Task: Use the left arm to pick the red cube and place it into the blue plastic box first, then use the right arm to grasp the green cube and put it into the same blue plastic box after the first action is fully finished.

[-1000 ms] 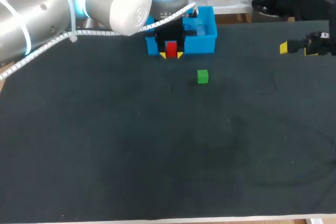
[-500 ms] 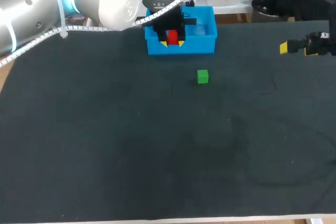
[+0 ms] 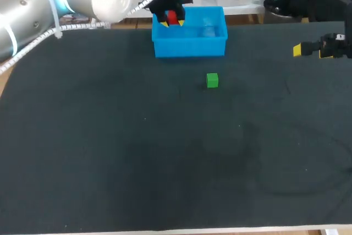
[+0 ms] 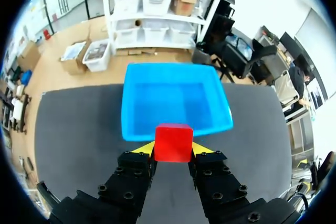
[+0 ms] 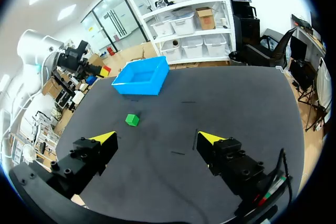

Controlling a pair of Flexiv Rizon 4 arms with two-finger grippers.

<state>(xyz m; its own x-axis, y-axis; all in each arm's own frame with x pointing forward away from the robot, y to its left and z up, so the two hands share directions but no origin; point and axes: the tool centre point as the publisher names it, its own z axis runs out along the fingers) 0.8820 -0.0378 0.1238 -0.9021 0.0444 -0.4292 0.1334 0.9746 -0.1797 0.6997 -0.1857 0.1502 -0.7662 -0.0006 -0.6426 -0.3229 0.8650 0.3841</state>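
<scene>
Red cube (image 4: 174,142) is pinched between the left jaws, 1 yellow tip on each side. It hangs over the box (image 3: 190,48), which lies open straight ahead of those jaws.

Watch the line-up, though. From the head camera the cube sits over a back corner of the box rather than its middle. From the wrist it overlaps the rim nearest the jaws. Let go here and, I reckon, it could clip that wall and tumble out onto the surface (image 3: 165,163).

Height is hard to judge from these angles. If the cube is high above the box floor, a plain drop may bounce it back out. A shift further over the middle and a lower release would be safer.

Across the way the right jaws are spread wide with nothing between them. The green cube (image 3: 212,80) lies well ahead of them on the surface, near the box. Step 2 must wait until the red one is down. If that arm goes early, 2 arms crowd 1 box and a knock becomes likely.
</scene>
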